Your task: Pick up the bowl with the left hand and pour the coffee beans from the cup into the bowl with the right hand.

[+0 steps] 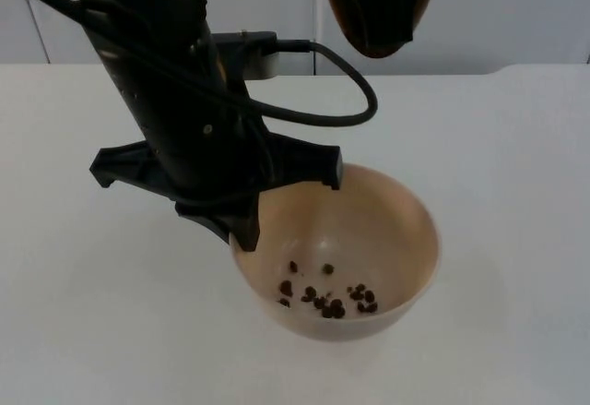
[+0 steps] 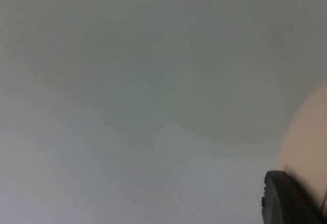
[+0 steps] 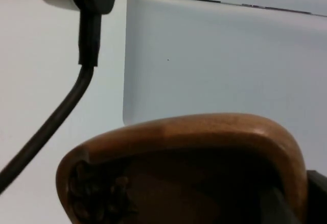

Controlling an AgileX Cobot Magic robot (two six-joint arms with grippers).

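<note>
A beige bowl [image 1: 369,211] with several dark coffee beans [image 1: 327,299] on its bottom hangs from my left gripper [image 1: 244,232], which is shut on the rim's left side. The bowl's outer wall [image 2: 306,142] shows beside a black fingertip [image 2: 286,201] in the left wrist view. Above and behind the bowl, a brown wooden cup [image 1: 378,4] is held up in the air. My right gripper [image 3: 301,198] is shut on this cup [image 3: 204,137], which lies tilted on its side with coffee beans [image 3: 97,198] still gathered near its lip.
The white table [image 1: 516,147] spreads out on all sides of the bowl and ends at the grey partition wall [image 1: 516,8]. The left arm [image 1: 166,91] reaches over the table's left-centre.
</note>
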